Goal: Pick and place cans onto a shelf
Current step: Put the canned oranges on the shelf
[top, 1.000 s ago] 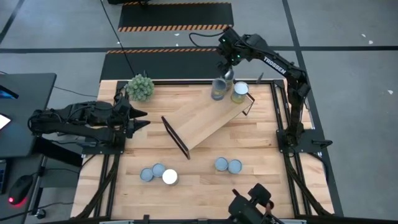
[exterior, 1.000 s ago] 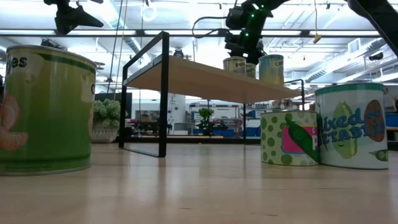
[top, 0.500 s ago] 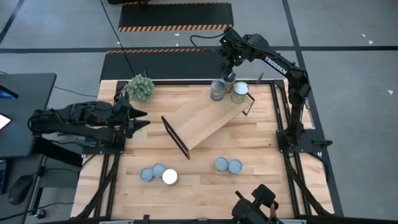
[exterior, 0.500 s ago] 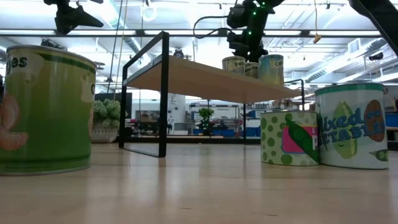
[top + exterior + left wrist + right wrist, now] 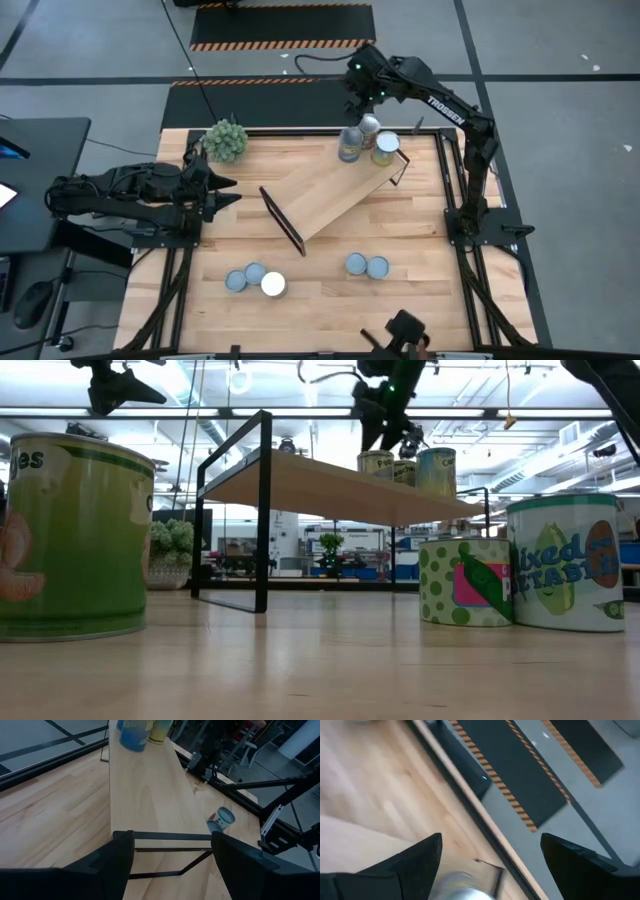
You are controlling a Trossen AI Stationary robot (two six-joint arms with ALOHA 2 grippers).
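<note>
Now the right gripper (image 5: 366, 104) hangs with fingers apart above three cans (image 5: 350, 146) standing on the far right end of the shelf (image 5: 330, 190). Five more cans (image 5: 272, 284) sit on the near surface (image 5: 420, 230). At far left, the left gripper (image 5: 228, 192) seems spread, though shadow blurs it.

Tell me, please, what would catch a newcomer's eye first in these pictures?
The shelf lies slanted across the table, with three cans clustered at its far end. The right gripper, open, hangs just above them. Five more cans stand along the table's near edge, and the left gripper waits at the left side beside a spiky green plant ball.
</note>
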